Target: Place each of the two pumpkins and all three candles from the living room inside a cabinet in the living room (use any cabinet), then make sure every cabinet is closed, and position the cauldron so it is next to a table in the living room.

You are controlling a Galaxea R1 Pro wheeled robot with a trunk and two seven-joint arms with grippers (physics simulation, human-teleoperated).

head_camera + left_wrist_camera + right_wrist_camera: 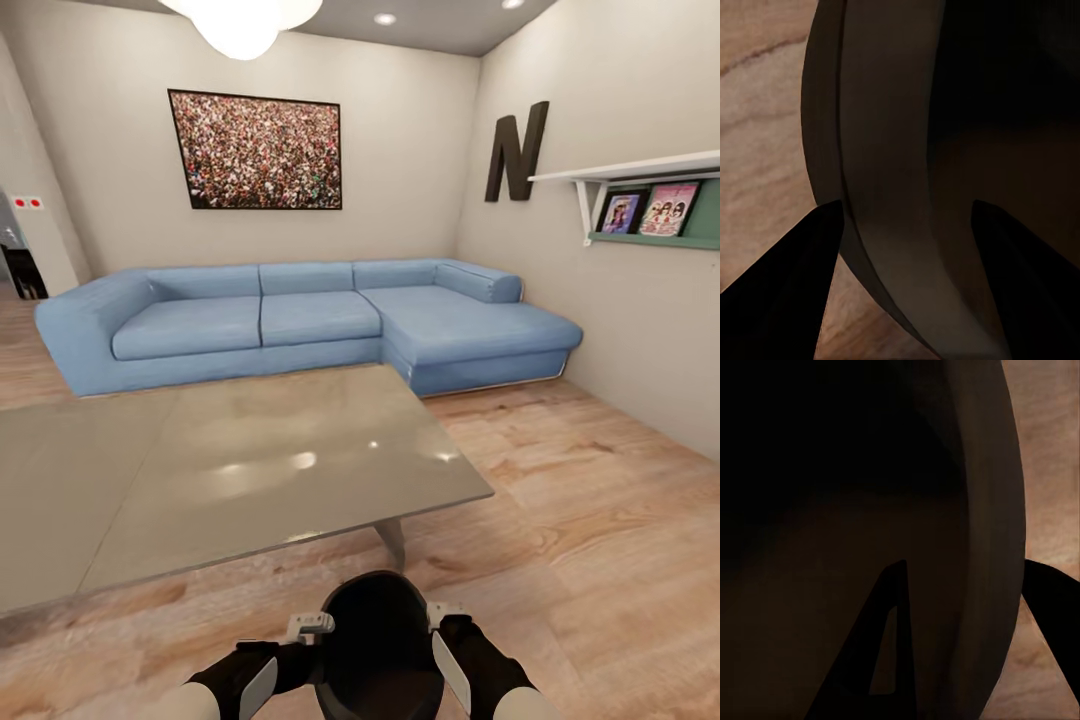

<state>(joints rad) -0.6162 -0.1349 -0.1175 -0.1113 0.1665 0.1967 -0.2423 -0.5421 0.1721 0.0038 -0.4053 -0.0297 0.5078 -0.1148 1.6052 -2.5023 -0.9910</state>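
Observation:
The black cauldron (380, 650) hangs low in front of me in the head view, just above the wood floor and short of the grey table's (250, 460) near edge. My left gripper (312, 632) holds its left rim and my right gripper (442, 622) its right rim. In the left wrist view the cauldron's rim (892, 150) runs between the two dark fingers (795, 285). The right wrist view has the rim (990, 510) passing between the right fingers (881, 660) the same way. The pumpkins, candles and cabinet are out of view.
Beyond the table a blue corner sofa (300, 320) stands against the back wall. A wall shelf (650, 180) with pictures hangs on the right wall. Open wood floor (580, 480) lies to the table's right. A doorway (20, 260) opens at far left.

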